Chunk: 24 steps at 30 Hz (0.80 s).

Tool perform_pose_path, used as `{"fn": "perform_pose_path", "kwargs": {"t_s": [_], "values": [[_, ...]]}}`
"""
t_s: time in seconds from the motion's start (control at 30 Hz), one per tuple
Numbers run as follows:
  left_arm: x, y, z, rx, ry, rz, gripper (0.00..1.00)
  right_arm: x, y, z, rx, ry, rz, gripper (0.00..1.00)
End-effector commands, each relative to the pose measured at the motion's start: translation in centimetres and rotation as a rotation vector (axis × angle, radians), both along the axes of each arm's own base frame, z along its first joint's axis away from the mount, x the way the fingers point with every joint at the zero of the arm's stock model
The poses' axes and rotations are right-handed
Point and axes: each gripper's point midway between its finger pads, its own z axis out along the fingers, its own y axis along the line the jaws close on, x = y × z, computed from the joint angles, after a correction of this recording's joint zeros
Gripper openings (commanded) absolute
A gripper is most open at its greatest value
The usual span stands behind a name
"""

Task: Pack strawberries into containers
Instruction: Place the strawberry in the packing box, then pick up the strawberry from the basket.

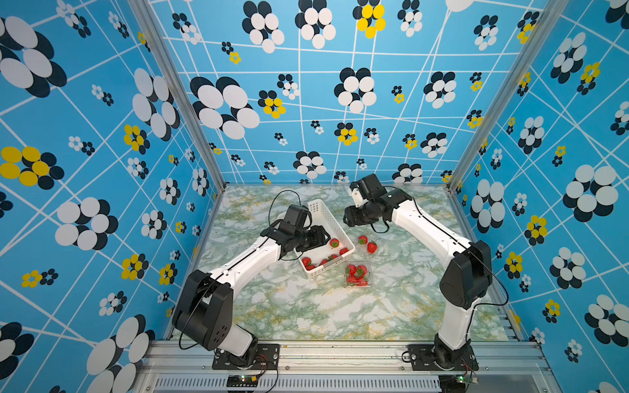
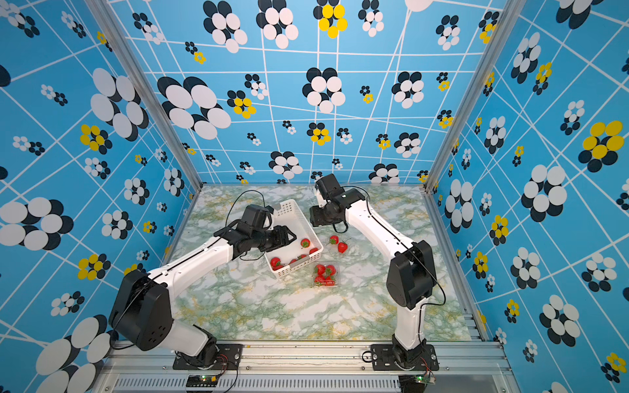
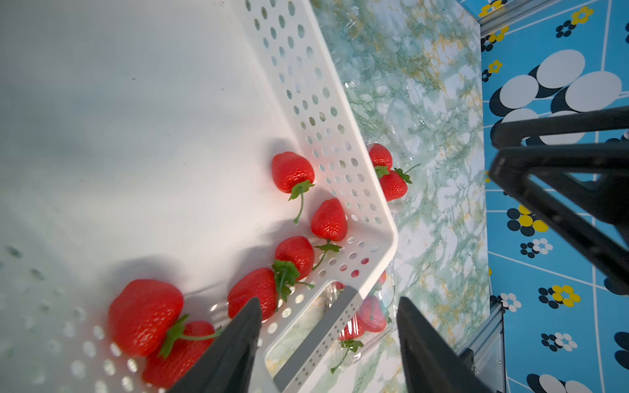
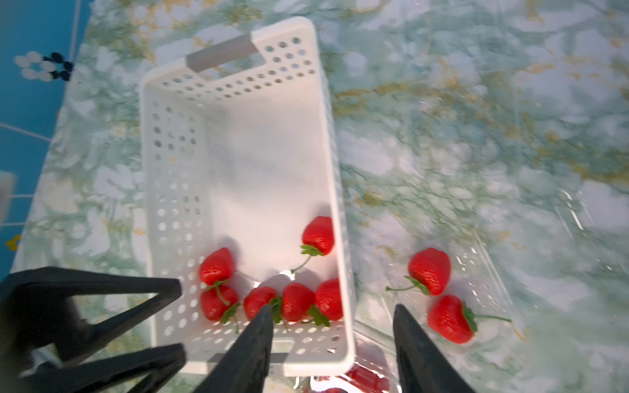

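Observation:
Several red strawberries (image 4: 296,301) lie at the near end of the white perforated basket (image 1: 323,211). Two strawberries (image 1: 372,246) sit to its right in an open clear container (image 4: 490,268). Another clear container (image 1: 371,277), in front of the basket, holds several strawberries (image 2: 325,270). My left gripper (image 3: 326,313) hovers open over the basket's near end, nothing between its fingers; it shows in both top views (image 1: 325,235) (image 2: 291,234). High above the basket's far right side my right gripper (image 4: 333,316) is open and empty, seen from above too (image 1: 349,219).
The basket (image 3: 306,85) stands slanted on the marble-patterned table (image 1: 306,313), grey handles at both ends. Patterned blue walls close in the back and both sides. Each wrist view shows the other gripper's black fingers (image 3: 561,170) (image 4: 102,306) close by.

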Motion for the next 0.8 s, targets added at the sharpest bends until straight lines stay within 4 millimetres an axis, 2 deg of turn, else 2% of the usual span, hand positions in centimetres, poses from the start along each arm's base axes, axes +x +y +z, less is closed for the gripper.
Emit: {"fn": "perform_pose_path", "kwargs": {"t_s": [0.0, 0.17, 0.2, 0.3, 0.57, 0.77], "values": [[-0.2, 1.8, 0.2, -0.001, -0.007, 0.051, 0.65, -1.3, 1.4, -4.2, -0.064, 0.130, 0.064, 0.57], [-0.5, 2.7, -0.2, -0.002, 0.001, 0.065, 0.65, -0.9, 3.5, -6.9, -0.129, 0.162, 0.101, 0.55], [-0.6, 2.8, -0.2, -0.004, 0.002, 0.067, 0.65, -0.9, 3.6, -7.8, -0.153, 0.181, 0.103, 0.55], [-0.7, 3.0, -0.3, -0.007, 0.001, 0.070, 0.65, -0.8, 4.4, -9.0, -0.180, 0.201, 0.113, 0.55], [-1.0, 3.4, -0.5, -0.011, 0.001, 0.077, 0.65, -0.4, 4.1, -11.5, -0.256, 0.226, 0.090, 0.54], [-1.0, 3.2, -0.5, -0.020, 0.002, 0.069, 0.65, -0.9, 4.2, -13.7, -0.298, 0.259, 0.100, 0.54]]}}
